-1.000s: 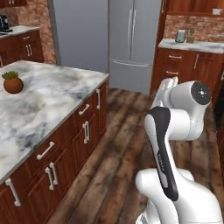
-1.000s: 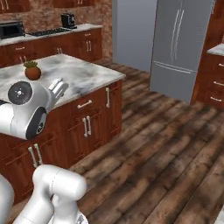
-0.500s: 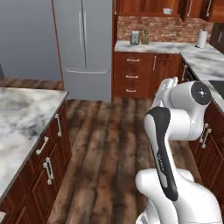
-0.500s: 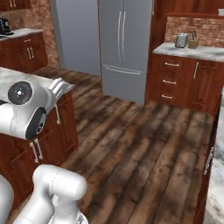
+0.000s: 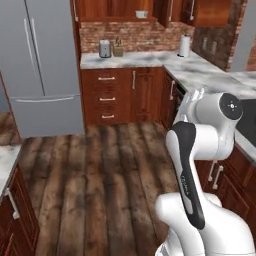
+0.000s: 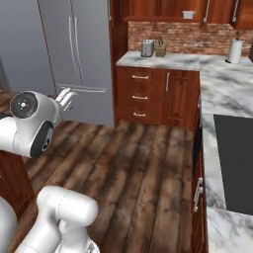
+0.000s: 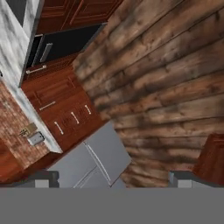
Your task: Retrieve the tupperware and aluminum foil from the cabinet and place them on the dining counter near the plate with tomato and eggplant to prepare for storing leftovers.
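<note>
The white arm folds upright at lower right of the left base frame; its claw (image 7: 111, 178) stands wide open, empty.

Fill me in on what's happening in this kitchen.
The white robot arm is handling nothing: its claw is open and empty, pointing down at the dark wooden plank floor. Ahead are a grey steel fridge, a marble counter with a silver toaster and knife block, and reddish-brown wooden wall cabinets above. No tupperware or foil has been fetched.
</note>
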Robot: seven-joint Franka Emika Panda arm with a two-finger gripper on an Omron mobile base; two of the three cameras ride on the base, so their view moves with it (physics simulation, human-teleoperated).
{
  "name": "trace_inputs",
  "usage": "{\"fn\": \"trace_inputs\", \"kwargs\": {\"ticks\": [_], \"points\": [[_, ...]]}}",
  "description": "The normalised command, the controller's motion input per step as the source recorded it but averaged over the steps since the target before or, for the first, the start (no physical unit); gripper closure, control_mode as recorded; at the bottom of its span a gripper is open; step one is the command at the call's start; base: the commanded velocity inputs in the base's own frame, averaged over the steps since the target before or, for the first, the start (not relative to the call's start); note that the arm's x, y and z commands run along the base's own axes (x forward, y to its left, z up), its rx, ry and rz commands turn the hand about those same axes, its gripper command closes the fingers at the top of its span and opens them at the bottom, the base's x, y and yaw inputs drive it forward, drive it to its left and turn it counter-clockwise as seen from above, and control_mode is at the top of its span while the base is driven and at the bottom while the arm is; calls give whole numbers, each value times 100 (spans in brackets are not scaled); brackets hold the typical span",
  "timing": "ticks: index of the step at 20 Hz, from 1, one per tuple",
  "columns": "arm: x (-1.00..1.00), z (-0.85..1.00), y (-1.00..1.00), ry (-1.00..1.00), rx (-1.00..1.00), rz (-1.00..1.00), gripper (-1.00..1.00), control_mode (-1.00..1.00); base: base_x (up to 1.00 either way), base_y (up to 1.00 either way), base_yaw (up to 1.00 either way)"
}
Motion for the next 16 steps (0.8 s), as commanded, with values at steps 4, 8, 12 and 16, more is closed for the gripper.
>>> {"fn": "trace_inputs", "kwargs": {"ticks": [4, 8, 12, 16], "points": [[0, 0, 0, 0, 0, 0, -100, 100, 100, 0, -38], [0, 0, 0, 0, 0, 0, -100, 100, 100, 0, -36], [0, 0, 0, 0, 0, 0, -100, 100, 100, 0, -33], [0, 0, 0, 0, 0, 0, -100, 100, 100, 0, -27]]}}
